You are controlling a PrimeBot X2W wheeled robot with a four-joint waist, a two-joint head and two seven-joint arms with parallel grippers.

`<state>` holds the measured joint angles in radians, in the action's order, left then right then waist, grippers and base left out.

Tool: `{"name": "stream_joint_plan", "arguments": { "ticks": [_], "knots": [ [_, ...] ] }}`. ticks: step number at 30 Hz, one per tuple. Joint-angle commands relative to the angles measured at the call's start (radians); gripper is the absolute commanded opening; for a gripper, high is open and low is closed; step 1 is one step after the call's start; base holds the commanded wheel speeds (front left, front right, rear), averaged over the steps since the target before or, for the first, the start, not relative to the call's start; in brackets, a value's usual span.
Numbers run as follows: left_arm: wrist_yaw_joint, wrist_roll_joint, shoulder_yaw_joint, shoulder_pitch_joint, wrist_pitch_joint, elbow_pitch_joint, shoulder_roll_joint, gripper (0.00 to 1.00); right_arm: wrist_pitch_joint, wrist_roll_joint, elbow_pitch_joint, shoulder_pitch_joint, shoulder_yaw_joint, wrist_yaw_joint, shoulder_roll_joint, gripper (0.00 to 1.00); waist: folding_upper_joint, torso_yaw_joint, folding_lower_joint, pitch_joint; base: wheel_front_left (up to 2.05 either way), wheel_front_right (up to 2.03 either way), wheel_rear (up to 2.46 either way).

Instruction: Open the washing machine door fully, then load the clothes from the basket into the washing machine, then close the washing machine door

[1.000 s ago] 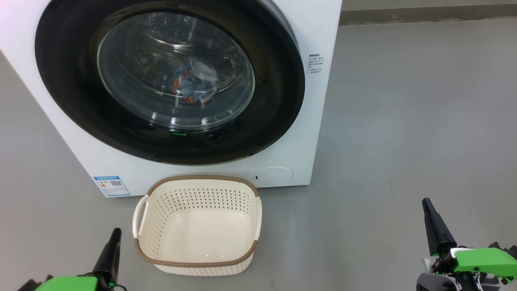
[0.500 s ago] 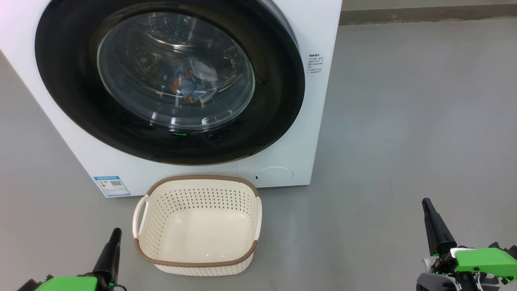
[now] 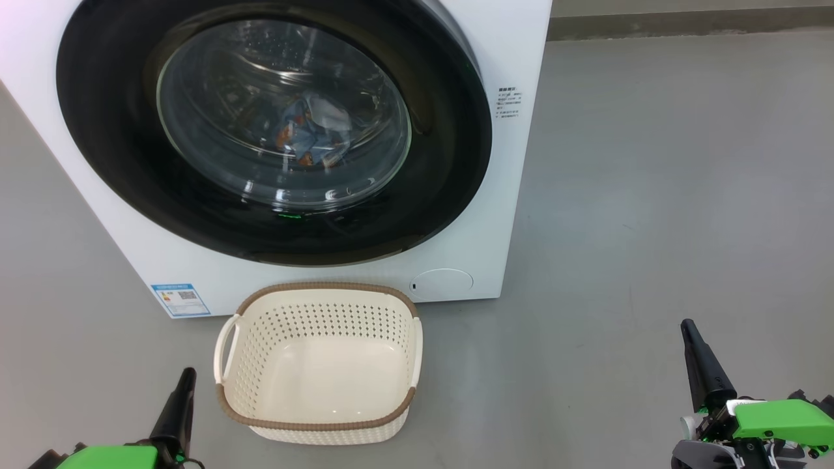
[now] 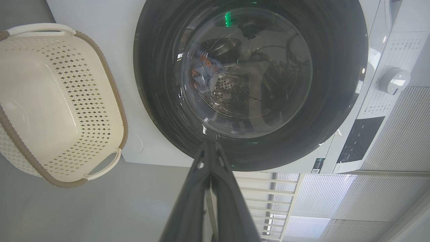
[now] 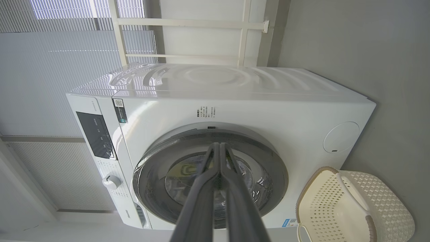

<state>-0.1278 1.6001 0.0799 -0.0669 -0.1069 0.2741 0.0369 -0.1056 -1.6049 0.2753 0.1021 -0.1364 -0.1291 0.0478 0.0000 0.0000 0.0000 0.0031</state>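
Though the washing machine door (image 3: pixel 130 163) sits shut on the clothes (image 3: pixel 306 133) (basket (image 3: pixel 319 319) empty), its glossy rim looks slippery, best hooked at the edge; left tool (image 3: pixel 187 373), right tool (image 3: pixel 686 325) pinched closed, empty.

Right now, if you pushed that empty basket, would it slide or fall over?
Probably slide: the basket is empty and full of holes, so it looks light, and the grey floor looks smooth. It likely won't tip, sitting low and wide. Its plastic looks stiff, so it should keep its shape.
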Motion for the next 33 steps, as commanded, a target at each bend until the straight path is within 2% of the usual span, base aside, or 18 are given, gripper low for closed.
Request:
{"name": "stream_joint_plan", "arguments": {
  "ticks": [1,33],
  "knots": [
    [-0.003,0.008,0.035,-0.041,-0.007,-0.029,0.013,0.0,-0.008,-0.003,-0.03,0.006,0.022,-0.002,0.003,0.0,0.0,0.0,0.0,0.0,0.0,0.0,0.0],
    [-0.003,0.008,0.034,-0.041,-0.007,-0.029,0.013,0.0,-0.008,-0.003,-0.03,0.006,0.022,-0.002,0.003,0.0,0.0,0.0,0.0,0.0,0.0,0.0,0.0]
  ]
}}
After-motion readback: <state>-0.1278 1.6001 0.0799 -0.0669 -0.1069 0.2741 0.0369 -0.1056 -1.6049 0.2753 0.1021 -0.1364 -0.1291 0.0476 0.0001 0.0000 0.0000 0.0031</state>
